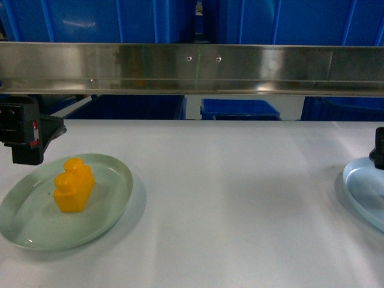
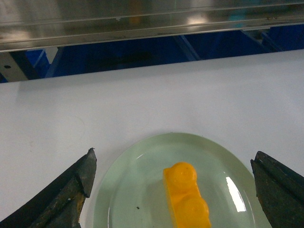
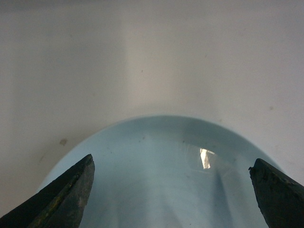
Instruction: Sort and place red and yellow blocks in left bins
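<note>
My left gripper [image 2: 173, 190] hangs with its jaws spread wide over the pale green plate [image 2: 128, 190], holding nothing; in my left wrist view the 2 dark fingertips [image 2: 71, 190] stand on either side of the dish, well apart from what lies in it. The yellow brick [image 2: 186, 199] sits on that plate with its 2 round studs facing up, its long side running away from me, and neither finger touches it. From my head camera the same yellow brick [image 1: 74, 186] rests near the middle of the green plate [image 1: 108, 207], which lies on the white table [image 1: 240, 198] at the near left, and the black body of my left gripper [image 1: 24, 132] shows just beyond the plate's far left rim. My right gripper [image 3: 173, 190] is likewise spread open and holds nothing, its fingers flanking a pale blue plate [image 3: 156, 166]; in the head view only a dark edge of that gripper [image 1: 378, 150] and part of the blue plate [image 1: 363, 186] show at the right border. Past the table runs a brushed steel rail [image 1: 192, 69], and behind and below it stand the bright blue bins [image 1: 240, 109]. I can read no brand, label or writing on the brick, the plates or the bins.
</note>
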Robot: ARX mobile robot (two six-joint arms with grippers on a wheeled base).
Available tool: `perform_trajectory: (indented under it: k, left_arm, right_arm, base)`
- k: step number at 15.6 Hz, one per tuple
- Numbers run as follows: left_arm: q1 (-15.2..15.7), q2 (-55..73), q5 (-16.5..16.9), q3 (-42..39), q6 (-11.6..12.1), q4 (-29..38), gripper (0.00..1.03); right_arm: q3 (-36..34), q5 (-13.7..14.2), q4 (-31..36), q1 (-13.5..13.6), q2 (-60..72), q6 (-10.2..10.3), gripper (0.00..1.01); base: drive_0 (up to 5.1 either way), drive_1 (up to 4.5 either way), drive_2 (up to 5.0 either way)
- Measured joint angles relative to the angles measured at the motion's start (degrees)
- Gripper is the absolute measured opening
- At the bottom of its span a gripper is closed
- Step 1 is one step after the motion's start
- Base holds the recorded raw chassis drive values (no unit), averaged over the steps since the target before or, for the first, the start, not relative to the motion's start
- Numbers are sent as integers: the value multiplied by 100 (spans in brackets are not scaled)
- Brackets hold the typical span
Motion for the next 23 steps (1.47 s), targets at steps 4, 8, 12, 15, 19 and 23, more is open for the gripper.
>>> perform_trajectory:
  k: [4,8,12,15,19,23]
  left_arm:
    - [0,0,0,0,2,0,98]
    - [0,0,0,0,2,0,98]
    - [0,0,0,0,2,0,98]
    - [0,0,0,0,2,0,98]
    - [0,0,0,0,2,0,98]
    - [0,0,0,0,2,2,98]
  right_arm:
    - [57,-116,-151,-87,175,-122,98]
    - [-52,-234,-422,-186,179,-170,98]
    - [-52,-343,-363,-107,181,-168,98]
    - [-55,-354,-455,-68,197,-170,93]
    - [-136,-295,-402,-74,236,-295,33]
    - [-280,-391,-247,-70,164,-317,28]
  base:
    - [0,0,0]
    - [0,0,0]
    - [0,0,0]
    - [0,0,0]
    - [0,0,0]
    - [0,0,0]
